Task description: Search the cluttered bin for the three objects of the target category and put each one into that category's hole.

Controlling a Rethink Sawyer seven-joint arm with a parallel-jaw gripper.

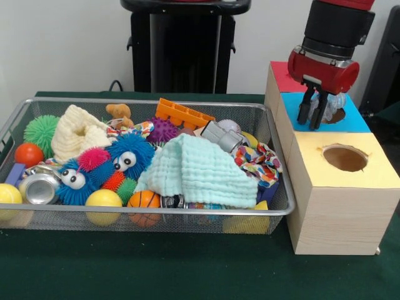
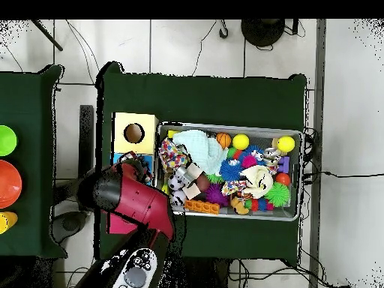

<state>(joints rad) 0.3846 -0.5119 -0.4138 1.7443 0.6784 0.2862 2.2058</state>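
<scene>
My gripper (image 1: 313,111) hangs over the blue top (image 1: 353,119) of the wooden box, right beside its hole (image 1: 337,116). Its two black fingers (image 1: 304,107) stand close together on a pale, clear object (image 1: 332,100) that I cannot identify. In the overhead view the red arm head (image 2: 124,189) hides the gripper and most of the blue section. The wire bin (image 1: 282,209) to the left is crammed with toys: a mint cloth (image 1: 200,172), blue fuzzy monsters (image 1: 128,156), an orange brick (image 1: 181,114), a small basketball (image 1: 145,199) and yellow balls (image 1: 103,199).
The box also has a yellow top with an open hole (image 1: 345,158) nearest the camera and a red top (image 1: 284,78) at the far end. The bin (image 2: 229,127) lies beside the box (image 2: 120,120). Coloured bowls (image 2: 7,184) sit on another table.
</scene>
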